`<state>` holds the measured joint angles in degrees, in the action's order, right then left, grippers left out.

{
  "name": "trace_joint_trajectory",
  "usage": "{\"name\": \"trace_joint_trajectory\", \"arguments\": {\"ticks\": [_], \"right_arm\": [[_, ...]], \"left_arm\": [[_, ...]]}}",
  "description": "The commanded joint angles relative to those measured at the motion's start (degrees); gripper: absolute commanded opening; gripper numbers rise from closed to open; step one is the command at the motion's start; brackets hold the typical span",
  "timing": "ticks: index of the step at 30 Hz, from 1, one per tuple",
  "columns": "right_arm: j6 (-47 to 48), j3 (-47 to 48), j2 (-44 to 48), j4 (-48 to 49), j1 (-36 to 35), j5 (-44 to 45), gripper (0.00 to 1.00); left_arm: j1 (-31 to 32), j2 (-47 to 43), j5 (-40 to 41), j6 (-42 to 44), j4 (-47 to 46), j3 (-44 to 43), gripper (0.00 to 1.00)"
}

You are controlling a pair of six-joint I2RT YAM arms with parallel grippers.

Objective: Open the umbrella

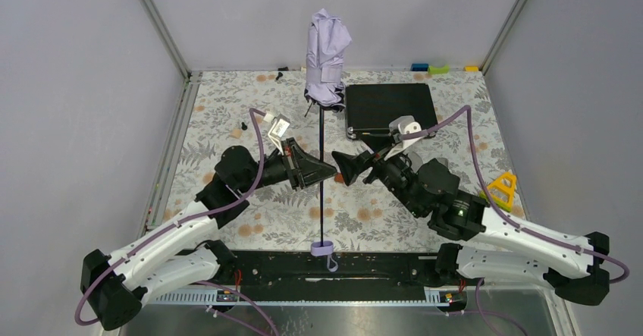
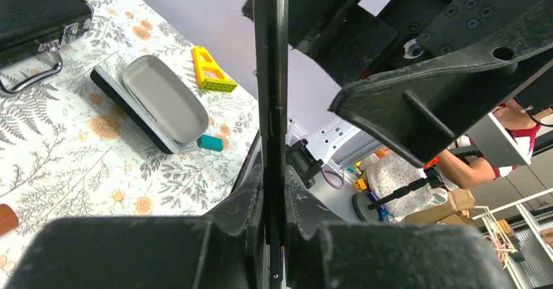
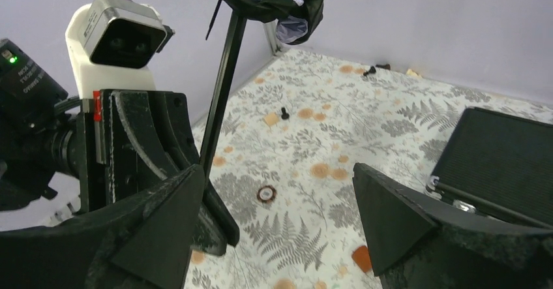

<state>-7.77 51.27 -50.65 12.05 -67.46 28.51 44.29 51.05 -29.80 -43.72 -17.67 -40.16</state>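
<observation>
Lavender umbrella (image 1: pixel 327 48) is held upright mid-desk (image 1: pixel 227 124), canopy on top, handle down at the near edge. Left pincer (image 1: pixel 327 171) is clenched on the shaft (image 1: pixel 322 135). Right pincer (image 1: pixel 343 168) is released, jaws wide, just right of it. Canopy is folded and strapped, so the opening looks not yet begun.

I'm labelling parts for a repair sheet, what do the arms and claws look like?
The left arm and right arm have white lower shells, black joints and wrists. A purple cable loops along each to a white wrist camera. The left claw and right claw are matte black wedges.
</observation>
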Motion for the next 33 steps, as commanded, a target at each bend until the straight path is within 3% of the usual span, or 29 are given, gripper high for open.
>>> {"name": "trace_joint_trajectory", "arguments": {"ticks": [1,5,10,21,26,33], "right_arm": [[-2.4,3.6,3.7,-11.1,-0.2,-0.8,0.90],[-4.2,2.3,5.9,-11.7,-0.2,-3.8,0.88],[-1.2,5.7,3.4,-11.7,-0.2,0.5,0.88],[9.0,27.5,-13.9,-17.3,1.8,5.2,0.74],[8.2,38.1,-22.5,-23.0,6.7,1.1,0.72],[9.0,45.5,-29.6,-24.0,8.4,3.1,0.70]], "left_arm": [[0.0,-2.9,2.7,0.2,-4.7,0.1,0.00],[0.0,-4.4,5.4,3.7,-2.1,1.9,0.00],[0.4,-5.8,7.1,6.7,-1.4,6.0,0.00],[0.8,-5.1,5.1,7.2,-4.6,6.6,0.00],[0.9,-5.5,4.8,7.2,-4.6,6.6,0.00],[0.9,-6.1,4.5,7.5,-4.2,6.3,0.00]]}}
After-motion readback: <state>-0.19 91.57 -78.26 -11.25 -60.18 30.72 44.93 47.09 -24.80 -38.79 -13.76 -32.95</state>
